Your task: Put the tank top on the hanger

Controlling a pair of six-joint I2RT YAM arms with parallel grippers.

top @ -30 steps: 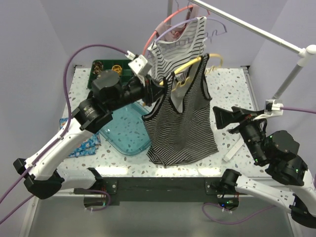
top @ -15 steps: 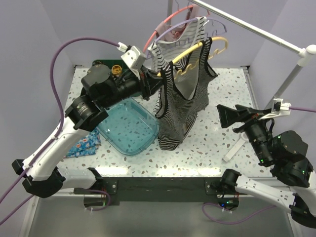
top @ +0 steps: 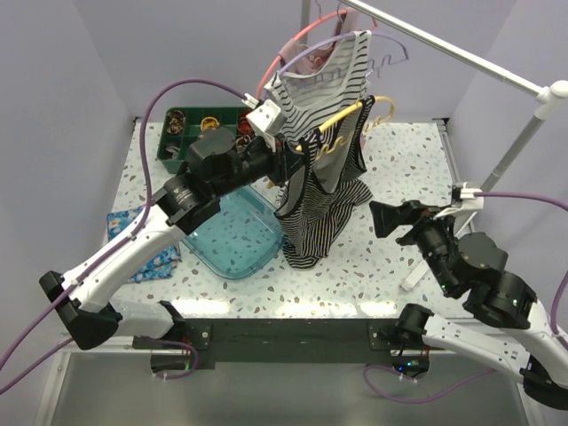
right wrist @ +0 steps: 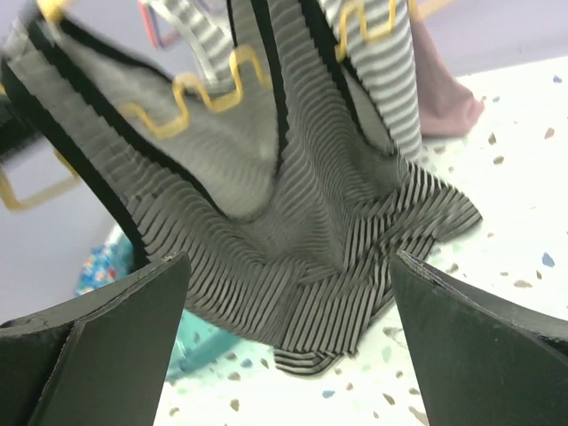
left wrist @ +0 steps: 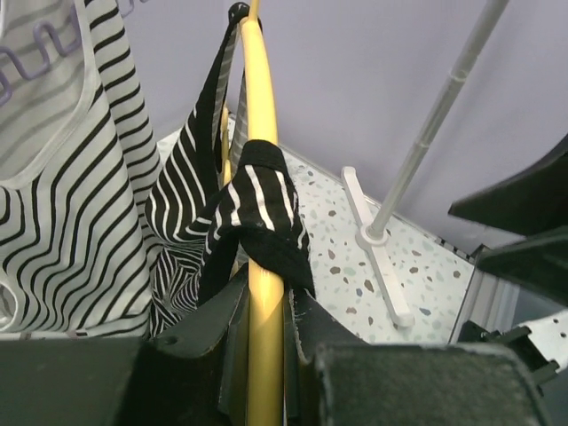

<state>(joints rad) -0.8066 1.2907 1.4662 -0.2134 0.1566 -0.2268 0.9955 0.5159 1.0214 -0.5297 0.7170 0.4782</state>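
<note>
The tank top is hanging over the middle of the surface, straps up on the hanger and hem bunching on the surface beside the blue tray. Its long axis is running nearly vertical. My left gripper is clenching the hanger's near-left end, and the bar is slanting up toward the far right. My right gripper is gaping empty at the right. As I judge it, the strap crowding my left gripper could slip off, or the dragging hem could tug it loose.

Left tool, raised, clamps the hanger; right tool gapes wide.
</note>
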